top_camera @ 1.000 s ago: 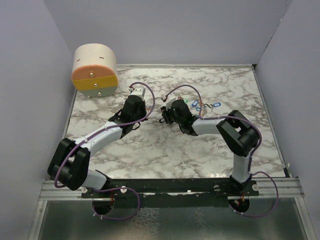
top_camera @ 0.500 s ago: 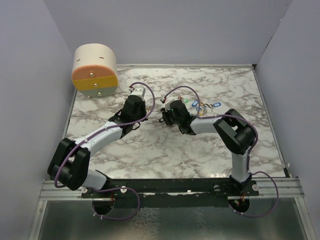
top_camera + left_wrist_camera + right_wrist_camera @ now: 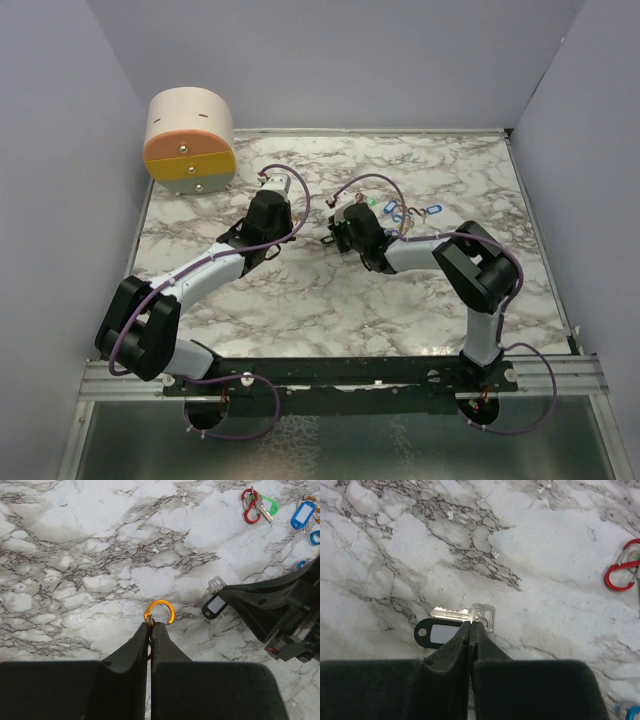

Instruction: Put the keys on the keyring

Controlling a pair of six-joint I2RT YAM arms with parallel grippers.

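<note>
My left gripper is shut on an orange carabiner keyring, whose open hook sticks out past the fingertips well above the marble. My right gripper is shut on the head of a silver key with a black tag hanging beside it. In the left wrist view this key and tag sit a short way right of the orange ring. More keys lie at the back right: a red carabiner with a green tag, and a blue tag. In the top view the two grippers face each other mid-table.
A round cream and orange drawer unit stands at the back left corner. The cluster of loose keys and tags lies just behind the right wrist. Grey walls close in the marble table on three sides.
My right wrist has shifted slightly and its gripper has just closed on the key. The left arm and the orange ring have stayed put.
</note>
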